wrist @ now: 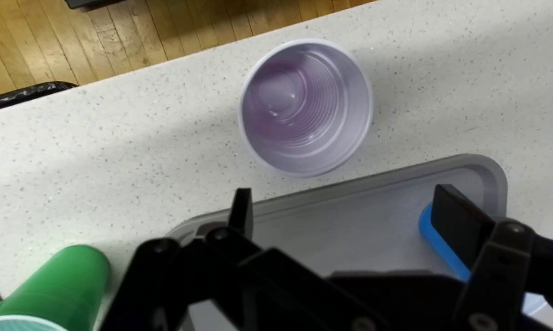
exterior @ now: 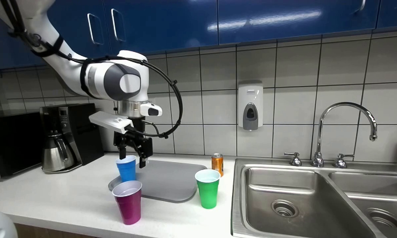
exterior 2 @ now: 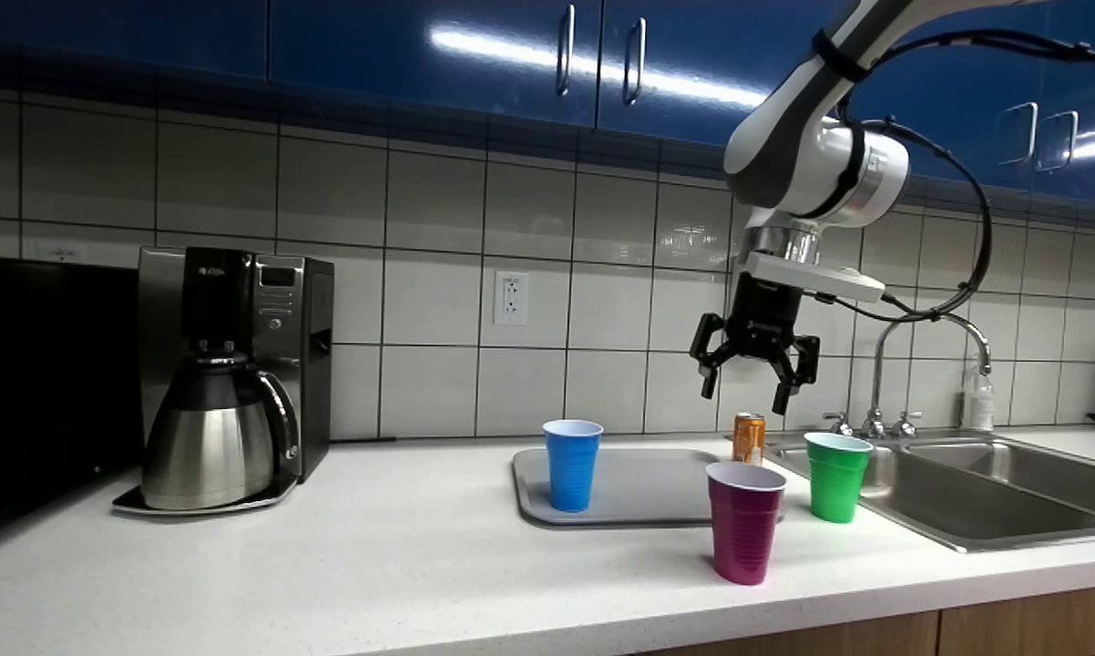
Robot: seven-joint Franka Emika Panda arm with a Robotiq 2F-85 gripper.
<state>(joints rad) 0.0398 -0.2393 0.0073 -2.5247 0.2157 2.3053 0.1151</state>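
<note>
My gripper (exterior 2: 745, 394) hangs above the grey tray (wrist: 382, 216), its fingers wide apart with nothing between them. A blue cup (exterior 2: 572, 469) stands upright on the tray; in the wrist view a finger (wrist: 460, 225) hides much of it. In front of the tray a purple cup (exterior: 128, 206) stands upright on the counter, its pale inside facing the wrist camera. Beside the tray, on the sink side, is an upright green cup (exterior: 207, 191). An orange can (exterior: 217, 163) stands behind the green cup. The gripper appears apart from all of these.
A double steel sink (exterior: 238, 198) with a curved faucet (exterior: 345, 104) lies beyond the green cup. At the far end stand a coffee maker with a steel carafe (exterior 2: 209, 456) and a black appliance (exterior 2: 46, 383). Blue cabinets (exterior: 165, 26) overhang the counter. A soap dispenser (exterior: 250, 105) is wall-mounted.
</note>
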